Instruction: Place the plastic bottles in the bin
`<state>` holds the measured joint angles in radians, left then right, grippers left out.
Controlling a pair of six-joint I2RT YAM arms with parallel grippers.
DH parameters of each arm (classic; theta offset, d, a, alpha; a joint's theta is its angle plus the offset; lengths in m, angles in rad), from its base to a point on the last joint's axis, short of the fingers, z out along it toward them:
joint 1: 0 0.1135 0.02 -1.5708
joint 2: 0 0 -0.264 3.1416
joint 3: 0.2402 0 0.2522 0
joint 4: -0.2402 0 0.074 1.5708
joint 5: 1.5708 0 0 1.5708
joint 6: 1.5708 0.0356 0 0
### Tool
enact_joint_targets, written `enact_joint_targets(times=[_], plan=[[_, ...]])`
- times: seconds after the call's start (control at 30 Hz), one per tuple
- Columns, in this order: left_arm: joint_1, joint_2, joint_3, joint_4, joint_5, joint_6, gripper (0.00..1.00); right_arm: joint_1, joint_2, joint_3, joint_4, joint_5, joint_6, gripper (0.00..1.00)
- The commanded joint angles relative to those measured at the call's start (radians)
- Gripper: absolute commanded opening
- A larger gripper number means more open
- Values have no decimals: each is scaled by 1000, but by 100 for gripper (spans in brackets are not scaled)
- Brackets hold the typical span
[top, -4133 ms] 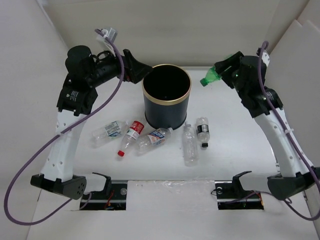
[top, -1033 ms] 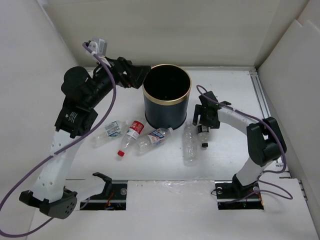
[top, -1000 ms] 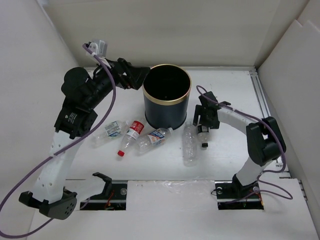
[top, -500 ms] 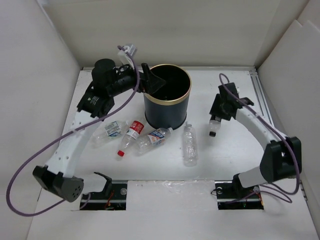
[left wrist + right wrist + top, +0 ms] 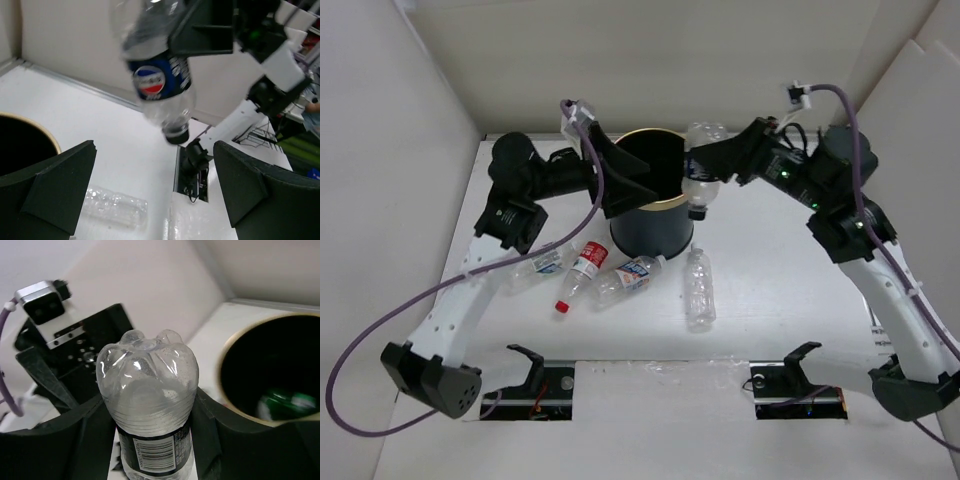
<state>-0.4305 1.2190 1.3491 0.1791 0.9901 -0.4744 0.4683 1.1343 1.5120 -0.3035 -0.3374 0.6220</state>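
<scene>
The black bin (image 5: pixel 650 222) with a gold rim stands mid-table. My right gripper (image 5: pixel 712 163) is shut on a clear bottle with a dark blue label (image 5: pixel 697 175), cap down, above the bin's right rim. The bottle also shows in the left wrist view (image 5: pixel 159 82) and the right wrist view (image 5: pixel 149 400). My left gripper (image 5: pixel 630 183) is open and empty over the bin's left rim. A green bottle (image 5: pixel 287 405) lies inside the bin (image 5: pixel 226 347). Several bottles lie in front of the bin: a clear one (image 5: pixel 533 263), a red-labelled one (image 5: pixel 578 273), a blue-white one (image 5: pixel 630 275) and a clear one (image 5: pixel 698 288).
White walls enclose the table on the left, back and right. The two grippers face each other closely over the bin, the left wrist camera (image 5: pixel 45 301) just beyond the held bottle. Arm mounts (image 5: pixel 790 385) sit at the near edge.
My right gripper has lifted the dark-labelled bottle off the table, up and left to above the bin's rim. My left gripper moved slightly right over the bin. The green bottle held earlier is now in the bin.
</scene>
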Motion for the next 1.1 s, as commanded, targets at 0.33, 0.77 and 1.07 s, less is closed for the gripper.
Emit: enact_joint_targets(times=[0.33,0.77,1.07], plan=[[1,-102,8,83,82,14,100,313,275,234,329,-92,71,0],[1,-44,80,49,-112,17,0,325,325,258,348,-46,56,79],[1,135,82,268,-370,95,0,67,-36,-76,107,227,-53,100]])
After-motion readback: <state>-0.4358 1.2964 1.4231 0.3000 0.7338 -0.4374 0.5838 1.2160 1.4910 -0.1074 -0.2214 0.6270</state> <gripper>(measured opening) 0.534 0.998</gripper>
